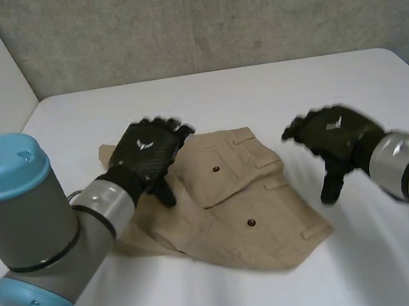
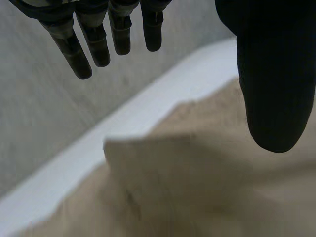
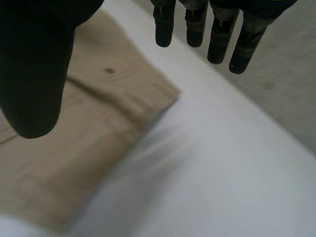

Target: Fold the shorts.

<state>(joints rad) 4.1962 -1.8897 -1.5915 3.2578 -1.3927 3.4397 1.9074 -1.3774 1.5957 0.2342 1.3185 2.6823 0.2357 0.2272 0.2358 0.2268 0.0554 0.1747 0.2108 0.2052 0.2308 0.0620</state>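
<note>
Centre frame, on the table (image 1: pixel 271 86): khaki shorts (image 1: pixel 245 200) are lying limp, likely soft, light, best pinched at corners. Nearby, left hand (image 1: pixel 148 157) and right hand (image 1: pixel 333 136) are hovering, spread, empty.

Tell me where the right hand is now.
In the head view the right hand is just off the right edge of the shorts, over the white table, open and holding nothing.

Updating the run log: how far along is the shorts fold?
Done: shorts lie spread on the table, no clean fold evident. In hand: nothing; left hand open above their edge, right hand open over the table beside them. Left: grasp and fold, likely all of it.
</note>
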